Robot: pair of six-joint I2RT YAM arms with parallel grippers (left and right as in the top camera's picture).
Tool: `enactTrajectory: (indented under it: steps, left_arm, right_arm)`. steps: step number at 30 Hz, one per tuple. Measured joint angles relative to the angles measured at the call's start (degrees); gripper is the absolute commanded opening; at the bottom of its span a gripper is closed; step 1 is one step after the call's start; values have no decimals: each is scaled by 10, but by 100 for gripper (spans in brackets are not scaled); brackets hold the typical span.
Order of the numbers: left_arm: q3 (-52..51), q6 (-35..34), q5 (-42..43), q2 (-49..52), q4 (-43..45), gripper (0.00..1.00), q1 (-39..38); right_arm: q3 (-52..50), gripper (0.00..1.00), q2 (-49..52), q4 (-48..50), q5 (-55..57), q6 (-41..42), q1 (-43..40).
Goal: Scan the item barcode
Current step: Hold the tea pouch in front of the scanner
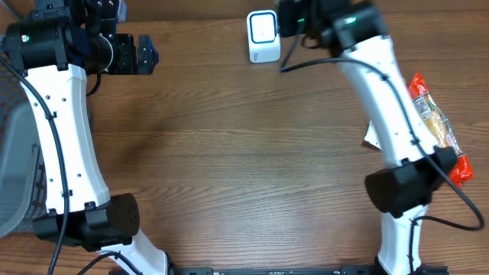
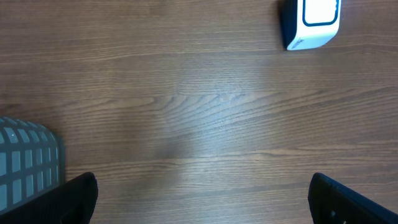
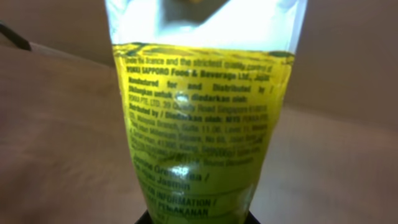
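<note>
**Overhead.** The right hand (image 1: 289,23) is raised just beside the white scanner (image 1: 263,36), which stands on the side of it toward the other arm. The hand's fingers and load are lost in the dark bulk of the wrist, so the grip cannot be read from this view. The left hand (image 1: 141,53) hangs well apart from the scanner, fingers spread and empty. A red-and-orange snack packet (image 1: 435,126) lies on the table (image 1: 229,153) well behind the right hand, alongside its arm.

**Left wrist.** The fingers (image 2: 68,199) stand wide with only bare wood between them. The scanner lies ahead of this hand and off to one side. A mesh basket (image 2: 28,158) sits just beside one finger.

**Right wrist.** The right hand is clenched on the lower end of a yellow-green pouch (image 3: 199,124).
- The pouch's long axis runs straight out from the hand.
- Its white sealed end is the part farthest from the fingers.
- A face of small print is turned back toward the wrist. No barcode shows on the part in view, though the focus is soft and the lowest lines may hide one.

**Step in hand (judged).** The pouch is lifted and brought up to the scanner, so this is the presenting stage. The next move calls for rolling or tilting the pouch until its barcode panel faces the scanner window. It then needs to be held steady close in front of the window, while the left hand keeps clear.
</note>
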Motion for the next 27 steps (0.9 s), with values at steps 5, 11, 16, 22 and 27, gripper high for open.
enactTrajectory:
  steps: [5,11,16,22,27]
  left_arm:
    - [0,0,0,0,0,99,0]
    - [0,0,0,0,0,99,0]
    - [0,0,0,0,0,100,0]
    - [0,0,0,0,0,100,0]
    - [0,0,0,0,0,100,0]
  right_arm:
    - [1,4,64,127,62,-30,29]
    - [1,4,156,197,102,-42,14]
    - [-1,4,204,206,114,-43,2]
    - [-1,4,212,217,116,-45,2]
    - [-1,4,216,219,117,-45,3]
